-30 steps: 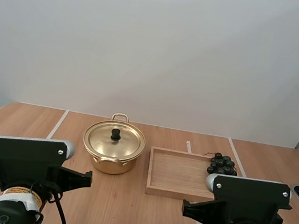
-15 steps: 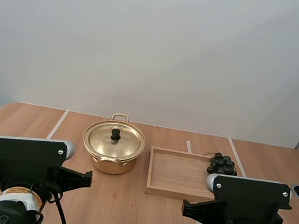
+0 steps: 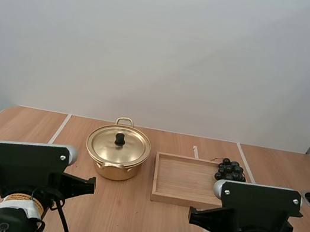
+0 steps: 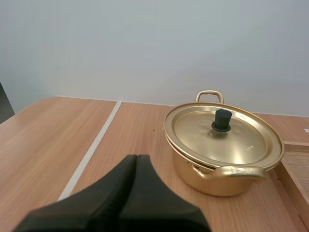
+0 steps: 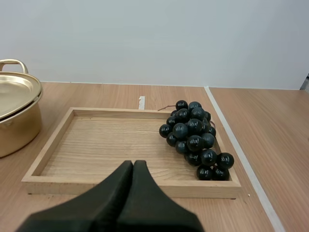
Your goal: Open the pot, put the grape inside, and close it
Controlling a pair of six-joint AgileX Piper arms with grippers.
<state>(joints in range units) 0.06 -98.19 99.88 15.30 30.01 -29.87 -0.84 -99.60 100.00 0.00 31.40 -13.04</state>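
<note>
no step done yet. lid (image 4: 222, 133) sits on the pot (image 4: 212, 181); grapes (image 5: 195, 137) lie at the right end of the tray (image 5: 106, 145). left jaws and right jaws pressed together, empty. opening, loading, closing remain.

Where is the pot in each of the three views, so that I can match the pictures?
High view: the pot stands left of centre, just left of the wooden tray.
Left wrist view: the pot is ahead of the left gripper, with a corner of the wooden tray beside it.
Right wrist view: the pot is beside the wooden tray, on the side away from the grapes.
Shared landmark: the wooden tray.
</note>
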